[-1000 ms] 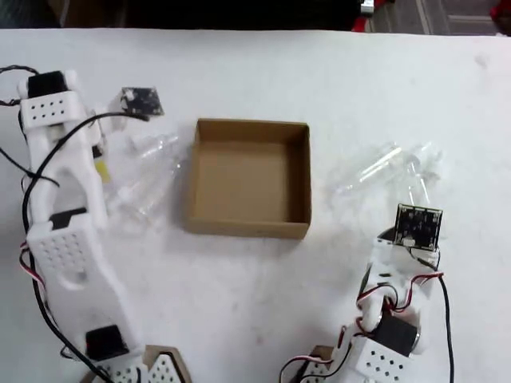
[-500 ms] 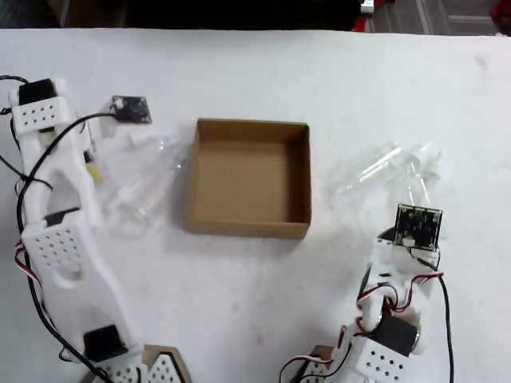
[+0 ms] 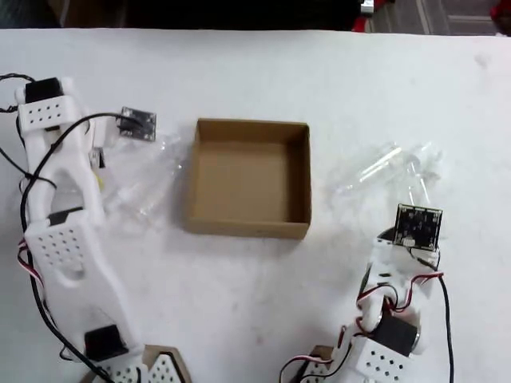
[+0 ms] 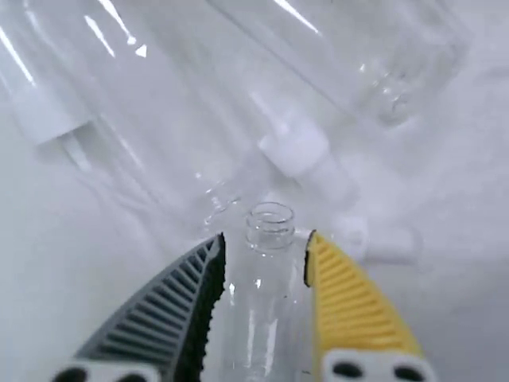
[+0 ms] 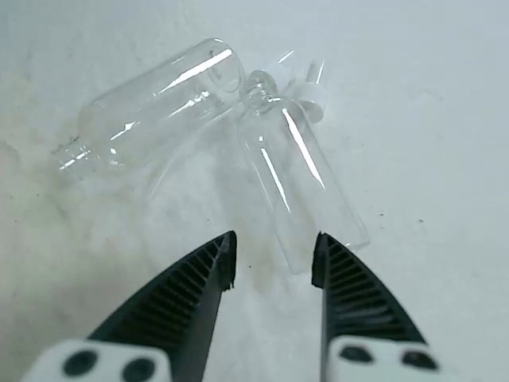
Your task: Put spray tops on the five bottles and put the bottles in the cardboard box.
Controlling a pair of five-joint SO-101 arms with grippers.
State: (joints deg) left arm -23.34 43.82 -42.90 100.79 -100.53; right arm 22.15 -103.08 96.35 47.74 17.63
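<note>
Left gripper (image 4: 264, 243): grey and yellow jaws closed on an uncapped clear plastic bottle (image 4: 266, 318), beside a white spray top (image 4: 298, 151), left of the open brown cardboard box (image 3: 247, 226). Right gripper (image 5: 272, 253): jaws apart, empty, near two further clear bottles (image 5: 302, 183) lying right of the box.

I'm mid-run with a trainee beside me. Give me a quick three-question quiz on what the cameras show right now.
1. True or false: the cardboard box already holds something.
2. Pick one: the bottle in the left gripper has A) a spray top on it, B) a bare open neck, C) a cork.
3. Fill in: the right gripper has its fingers ____, with nothing between them.

Key: 1 false; 2 B; 3 open.
</note>
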